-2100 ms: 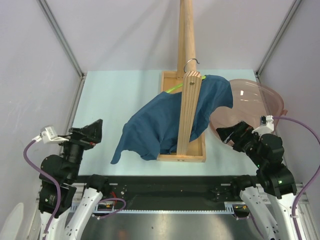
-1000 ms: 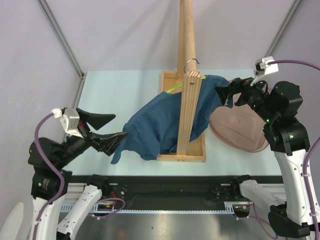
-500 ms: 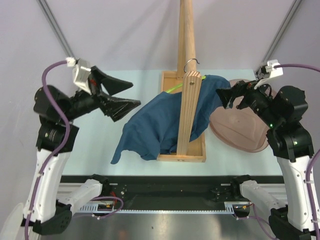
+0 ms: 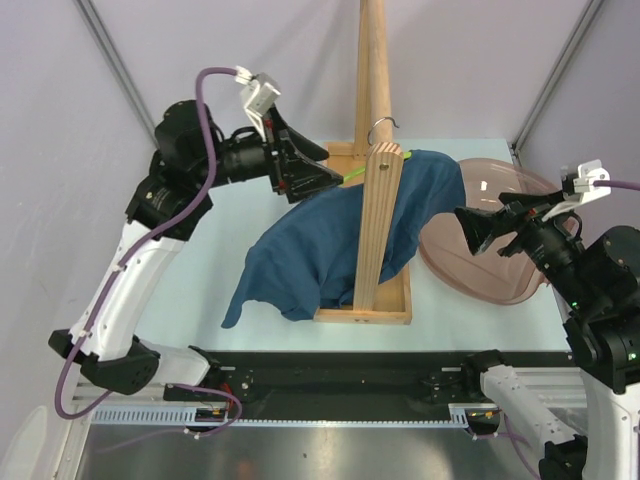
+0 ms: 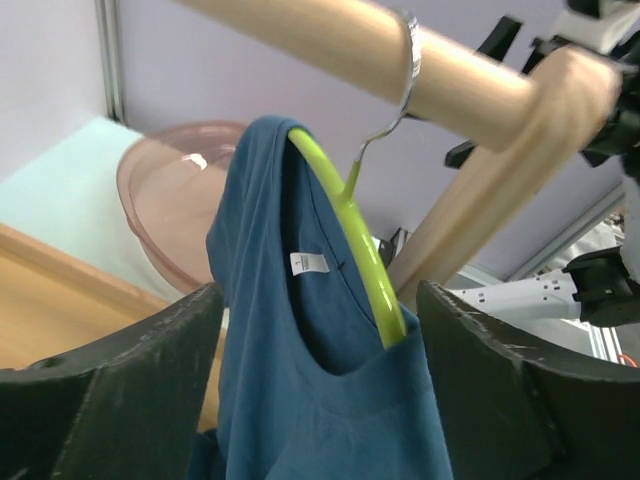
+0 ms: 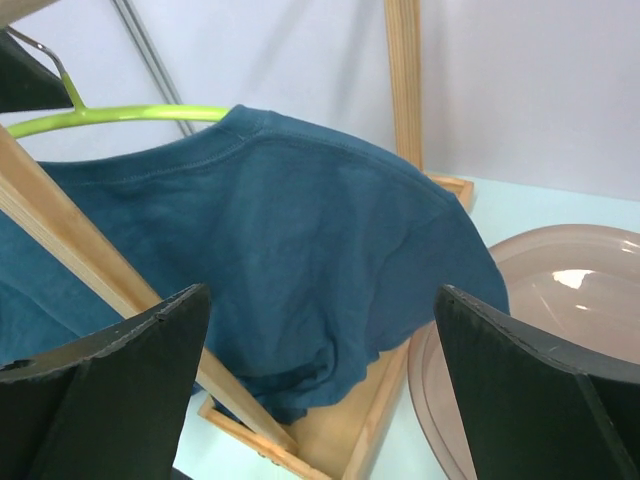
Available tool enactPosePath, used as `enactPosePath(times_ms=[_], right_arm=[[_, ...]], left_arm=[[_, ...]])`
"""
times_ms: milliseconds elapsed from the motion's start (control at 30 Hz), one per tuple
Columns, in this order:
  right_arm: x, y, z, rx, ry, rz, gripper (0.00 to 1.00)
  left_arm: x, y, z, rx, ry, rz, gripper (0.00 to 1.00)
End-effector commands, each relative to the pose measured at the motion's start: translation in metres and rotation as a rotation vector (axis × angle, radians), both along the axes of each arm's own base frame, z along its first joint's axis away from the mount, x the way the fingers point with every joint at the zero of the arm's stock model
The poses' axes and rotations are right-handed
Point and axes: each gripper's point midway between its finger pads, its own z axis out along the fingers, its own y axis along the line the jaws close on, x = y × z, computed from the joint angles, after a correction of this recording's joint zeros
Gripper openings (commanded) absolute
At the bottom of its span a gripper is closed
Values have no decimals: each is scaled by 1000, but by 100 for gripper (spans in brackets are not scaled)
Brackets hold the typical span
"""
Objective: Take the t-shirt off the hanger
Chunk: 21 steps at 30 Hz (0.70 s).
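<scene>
left pincer [image 4: 330, 178] high, gaping — perhaps astride t-shirt [image 4: 300, 250]

A robot lab cell: plain grey panels [image 4: 460, 60] framed by metal struts [image 4: 121, 72], a pale table [image 4: 210, 230], a mounting rail [image 4: 330, 422] along the bottom.

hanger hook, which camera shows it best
Left wrist: the hanger hook is close and sharp, curling over the wooden pole. Top external shows it small against the pole; right wrist catches only a sliver at its left edge.
</scene>
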Motion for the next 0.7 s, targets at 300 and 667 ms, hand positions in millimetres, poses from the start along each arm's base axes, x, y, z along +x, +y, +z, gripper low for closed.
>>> enactPosePath(times_ms=[300,667], right_arm=[[-20,-13,-18,-49,23,-35,100],[-22,-15,-37,-68,53,-42,99]], left_arm=[[-2,-12,-38,73,45,57,67],[11,-13,-45,99,59,104,20]])
